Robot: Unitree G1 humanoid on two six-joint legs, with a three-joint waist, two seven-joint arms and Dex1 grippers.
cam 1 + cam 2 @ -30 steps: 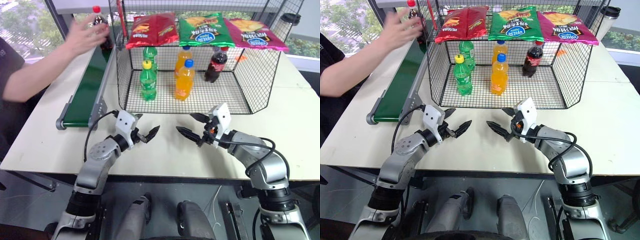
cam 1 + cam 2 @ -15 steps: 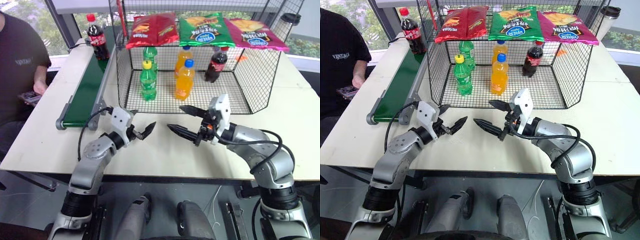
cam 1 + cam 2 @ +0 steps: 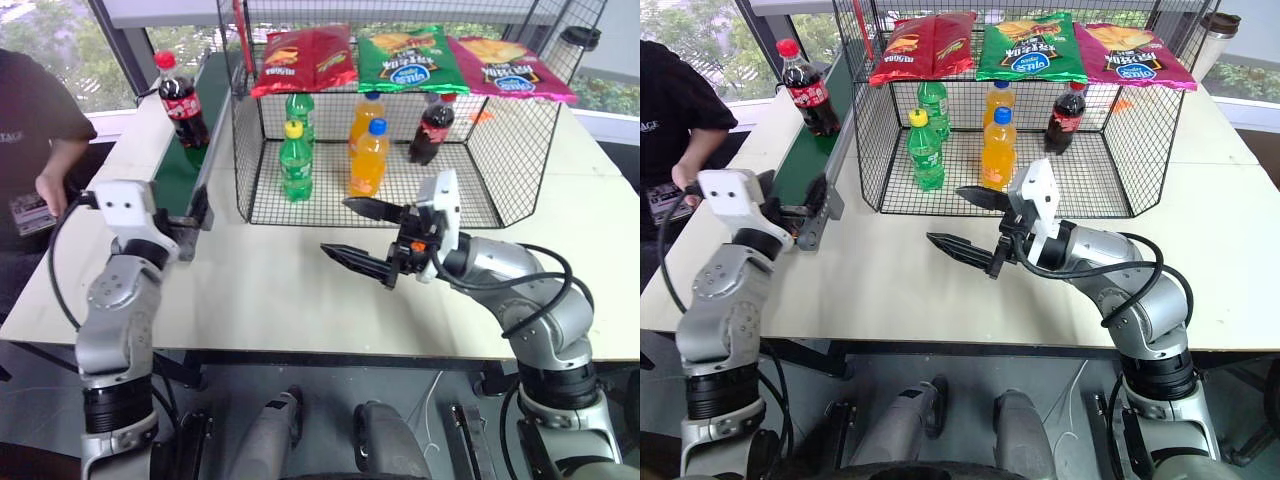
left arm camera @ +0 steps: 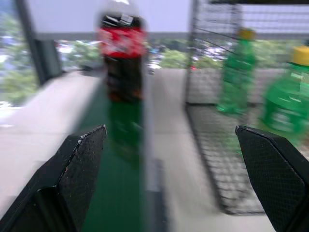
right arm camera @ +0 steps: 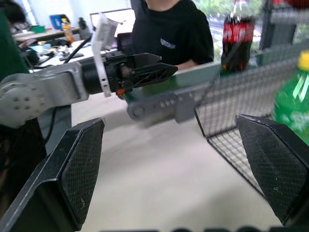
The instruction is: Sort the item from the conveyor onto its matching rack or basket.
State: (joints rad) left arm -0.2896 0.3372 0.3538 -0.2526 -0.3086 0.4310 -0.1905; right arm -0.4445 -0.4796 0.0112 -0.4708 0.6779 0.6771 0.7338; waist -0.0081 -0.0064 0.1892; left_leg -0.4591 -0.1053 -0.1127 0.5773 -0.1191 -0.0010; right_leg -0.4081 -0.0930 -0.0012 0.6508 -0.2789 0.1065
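On conveyor, cola bottle stands upright, cap up; both tools gape empty.

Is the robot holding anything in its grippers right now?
No, nothing is held. The left gripper and the right gripper are both open and empty. The cola bottle stands alone on the conveyor.

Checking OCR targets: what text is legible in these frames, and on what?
"OILIS": green chip bag on the wire cage top shelf; likely, smaller print unreadable.
Red chip bag: yellow wording, too small to read.
Pink chip bag: blue logo, unreadable.
Cola bottle on the conveyor: red label, script too small.
Person's black shirt: small chest print, blurred.
Green and orange bottle labels: unreadable.
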